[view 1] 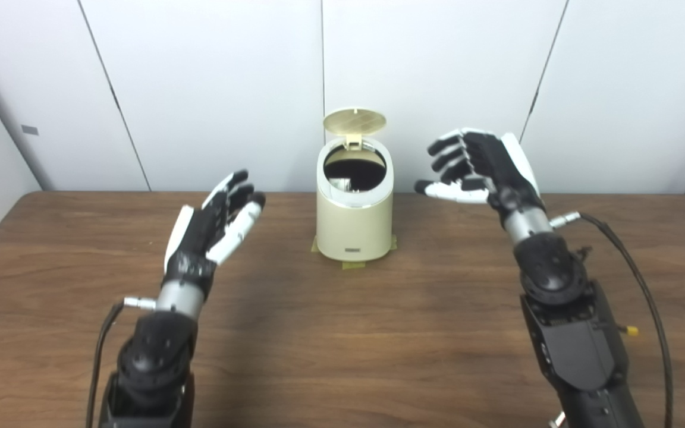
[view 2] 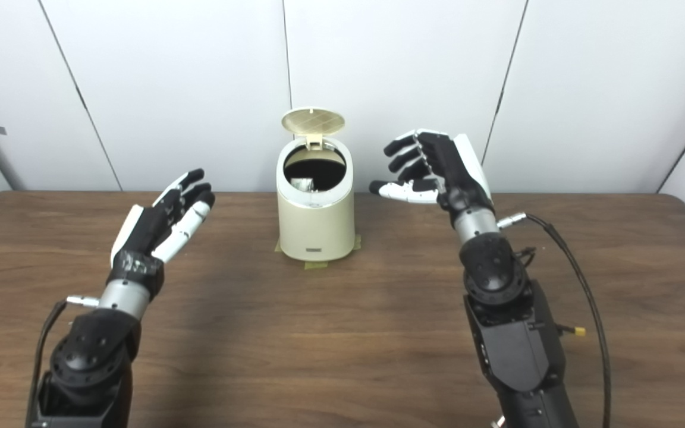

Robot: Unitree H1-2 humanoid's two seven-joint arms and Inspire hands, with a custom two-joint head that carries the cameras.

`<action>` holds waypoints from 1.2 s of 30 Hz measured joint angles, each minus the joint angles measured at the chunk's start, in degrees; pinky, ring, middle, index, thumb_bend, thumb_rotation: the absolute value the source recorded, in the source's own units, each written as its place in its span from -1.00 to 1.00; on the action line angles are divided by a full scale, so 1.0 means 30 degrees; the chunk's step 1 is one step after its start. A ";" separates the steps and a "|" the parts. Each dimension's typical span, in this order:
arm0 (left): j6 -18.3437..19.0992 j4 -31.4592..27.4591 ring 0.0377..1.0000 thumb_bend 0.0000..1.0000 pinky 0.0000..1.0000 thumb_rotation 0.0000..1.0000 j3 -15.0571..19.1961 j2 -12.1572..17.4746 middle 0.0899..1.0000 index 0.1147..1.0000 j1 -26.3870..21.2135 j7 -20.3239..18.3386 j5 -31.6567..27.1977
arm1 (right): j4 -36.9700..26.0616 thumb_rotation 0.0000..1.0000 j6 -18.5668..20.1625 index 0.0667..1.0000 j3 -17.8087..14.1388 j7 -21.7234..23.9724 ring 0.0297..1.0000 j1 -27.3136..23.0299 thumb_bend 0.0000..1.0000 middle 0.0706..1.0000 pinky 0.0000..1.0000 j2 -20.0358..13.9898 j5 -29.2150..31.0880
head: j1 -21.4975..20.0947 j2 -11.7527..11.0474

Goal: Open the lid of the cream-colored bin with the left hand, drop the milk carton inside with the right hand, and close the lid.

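A cream-colored bin point(view 1: 354, 229) of smooth, softly glossy plastic stands on a dark wood-grain tabletop point(view 1: 342, 333) with a low satin sheen. Its raised lid point(view 1: 354, 120) shows a finely ribbed, matt underside, and a bright white glossy rim rings the mouth. Strips of dull olive tape point(view 1: 352, 265) show at the bin's base. The left hand point(view 1: 211, 229) and right hand point(view 1: 482, 169) pair matt black plastic with glossy white shells; brushed metal collars sit at both wrists. Black rubbery cables point(view 1: 646, 291) trail from the arms. Smooth matt white panels point(view 1: 200, 83) form the backdrop.
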 measured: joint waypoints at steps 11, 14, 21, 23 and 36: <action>-0.0107 0.2882 0.79 0.05 0.76 0.27 -0.0412 0.0663 0.78 0.79 -0.3508 -0.1024 -0.1378 | -0.1569 0.22 0.0498 0.57 -0.2714 -0.0022 0.60 0.3382 -0.11 0.62 0.40 0.1289 0.4798 | -0.0234 -0.0205; -0.0197 0.3859 0.82 -0.03 0.80 0.45 -0.0521 0.0726 0.80 0.79 -0.4439 -0.1203 -0.1564 | -0.2128 0.22 0.0433 0.64 -0.2733 0.0262 0.67 0.4388 -0.04 0.69 0.48 0.1141 0.5722 | -0.0322 -0.0234; -0.0438 0.5614 0.81 -0.17 0.82 0.91 -0.0900 0.0868 0.78 0.77 -0.6038 -0.1386 -0.1669 | -0.1321 0.64 -0.1229 0.82 -0.2520 0.0538 0.82 0.6765 0.25 0.82 0.72 0.0959 0.6344 | -0.0439 -0.0352; -0.0528 0.6208 0.81 -0.19 0.81 0.90 -0.0991 0.0819 0.78 0.78 -0.6472 -0.1377 -0.1712 | -0.1097 0.72 -0.1383 0.82 -0.2552 0.0417 0.81 0.6921 0.30 0.81 0.71 0.0995 0.6459 | -0.0468 -0.0410; -0.1923 0.8958 0.79 -0.25 0.80 0.97 -0.2499 0.1094 0.73 0.76 -0.8224 -0.1381 -0.0821 | -0.1238 0.89 -0.2023 0.88 -0.2405 -0.0040 0.72 0.7566 0.37 0.73 0.62 0.1802 0.7470 | -0.0645 -0.0439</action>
